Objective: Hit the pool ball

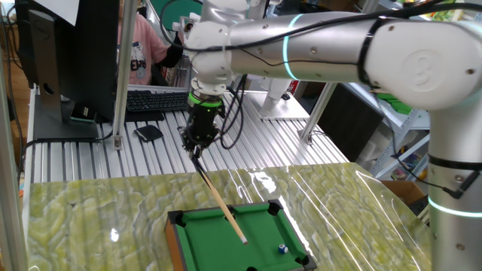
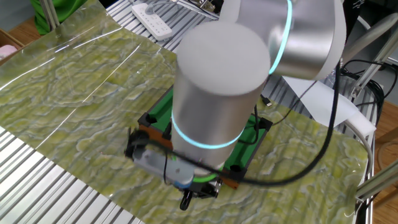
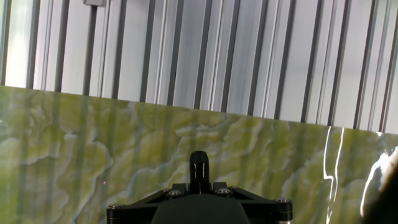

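Ribbed metal slats make up the tabletop (image 1: 90, 162), and a green marbled mat (image 1: 98, 214) lies over the near part of it, its far edge running straight across the slats in the hand view. Wide bare mat lies to the left of the mini pool table (image 1: 197, 245), which sits close to the mat's far edge in one fixed view; to the right the mat runs under glare streaks towards the arm's base.

Inside the pool table's wooden rim, on the green felt, the pool ball (image 1: 282, 248) (blue with a white patch) rests near the right-hand rail, towards the near corner. A thin wooden cue stick (image 1: 222, 205) slants from the gripper (image 1: 198, 149) down over the felt, its tip well apart from the ball.

Its fingers are closed narrowly on the cue's dark upper end, seen in the hand view as a black butt (image 3: 199, 168) between them.

Behind the mat lie a black keyboard (image 1: 154, 100) and a small dark wallet-like object (image 1: 148, 133). No writing can be read.
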`<state>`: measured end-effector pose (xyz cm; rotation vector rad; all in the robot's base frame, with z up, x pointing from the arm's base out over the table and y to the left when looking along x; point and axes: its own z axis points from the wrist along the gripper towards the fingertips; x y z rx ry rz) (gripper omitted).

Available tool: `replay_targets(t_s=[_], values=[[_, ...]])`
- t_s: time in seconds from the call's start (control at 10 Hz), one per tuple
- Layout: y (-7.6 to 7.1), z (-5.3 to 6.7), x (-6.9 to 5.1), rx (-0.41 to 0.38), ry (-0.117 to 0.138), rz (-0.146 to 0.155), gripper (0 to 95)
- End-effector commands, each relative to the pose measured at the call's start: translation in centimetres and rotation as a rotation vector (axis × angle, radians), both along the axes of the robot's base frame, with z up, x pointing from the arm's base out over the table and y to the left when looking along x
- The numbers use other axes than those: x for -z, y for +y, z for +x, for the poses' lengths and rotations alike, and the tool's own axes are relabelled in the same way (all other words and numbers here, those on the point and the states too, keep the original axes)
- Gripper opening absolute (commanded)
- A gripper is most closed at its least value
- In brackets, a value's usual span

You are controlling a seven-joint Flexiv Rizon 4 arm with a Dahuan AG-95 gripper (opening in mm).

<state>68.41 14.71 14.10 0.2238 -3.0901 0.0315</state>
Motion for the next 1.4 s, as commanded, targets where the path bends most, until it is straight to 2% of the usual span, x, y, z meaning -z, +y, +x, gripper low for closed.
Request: replay_targets(t_s=[0.1,1.0,1.4], values=[[-0.1,-0.5,-0.1,-0.005,-0.006,0.003,0.0],[-0.1,-0.5,-0.4,0.005,-0.009,0.001,0.0],[-0.7,-0.4,-3.2,-0.047,-0.009,-0.001,0.0]])
